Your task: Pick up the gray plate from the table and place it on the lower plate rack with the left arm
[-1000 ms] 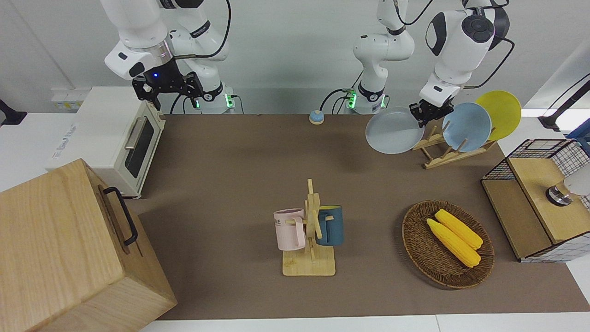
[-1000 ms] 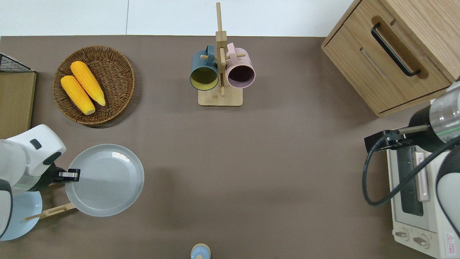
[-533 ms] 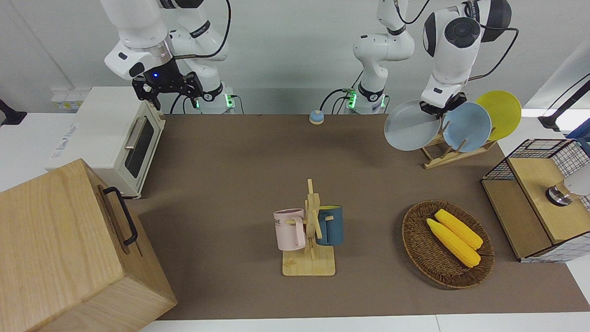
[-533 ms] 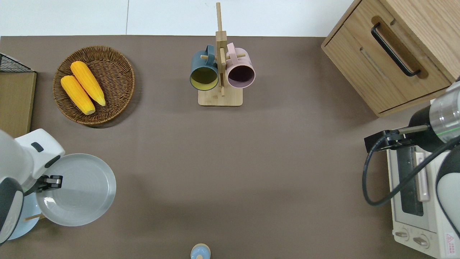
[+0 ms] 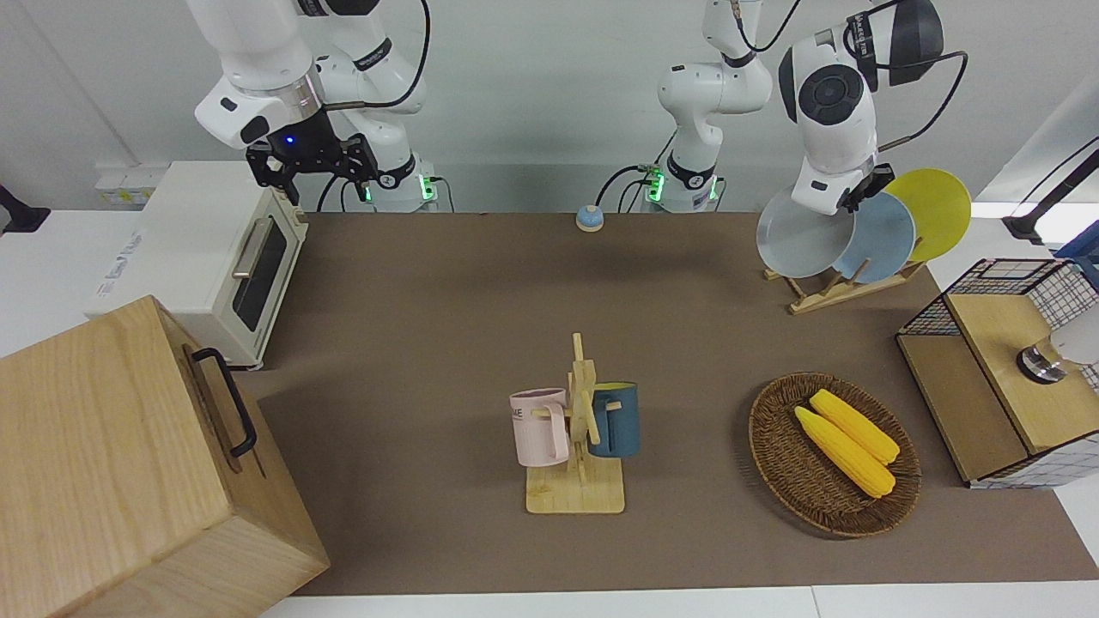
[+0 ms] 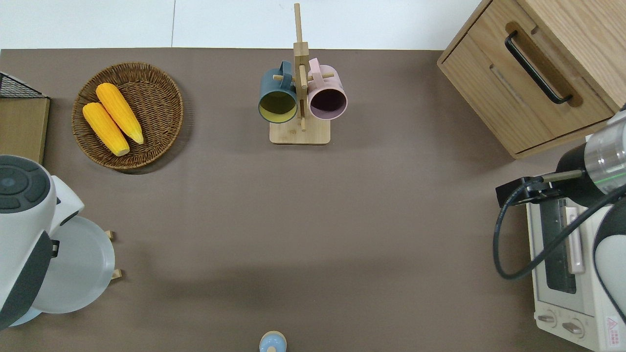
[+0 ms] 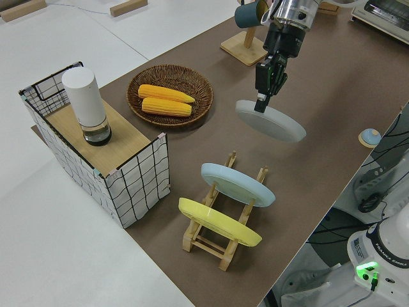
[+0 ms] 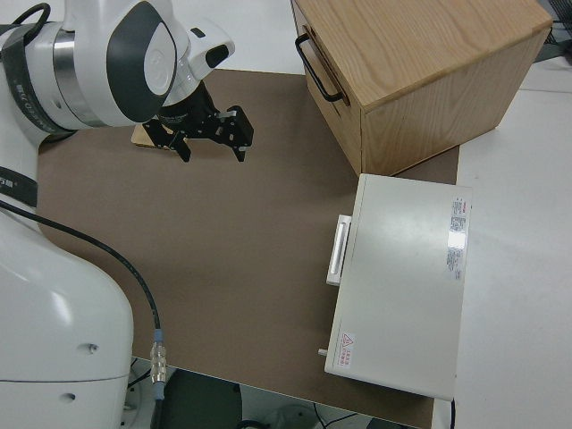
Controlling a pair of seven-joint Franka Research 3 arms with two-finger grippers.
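Observation:
My left gripper is shut on the rim of the gray plate and holds it tilted in the air. In the overhead view the gray plate hangs over the end of the lower plate rack that points to the table's middle, and two rack pegs poke out past its edge. In the front view it overlaps the blue plate. The left arm's wrist hides the gripper from above. The right arm is parked, its gripper open.
The rack holds a blue plate and a yellow plate. A wicker basket with two corn cobs, a wire-sided box, a mug stand, a wooden cabinet, a toaster oven and a small bell stand on the brown table.
The left arm has carried the gray plate toward its own end of the table, from beside the rack to over the rack's end, and tipped it more upright. The right arm has not moved.

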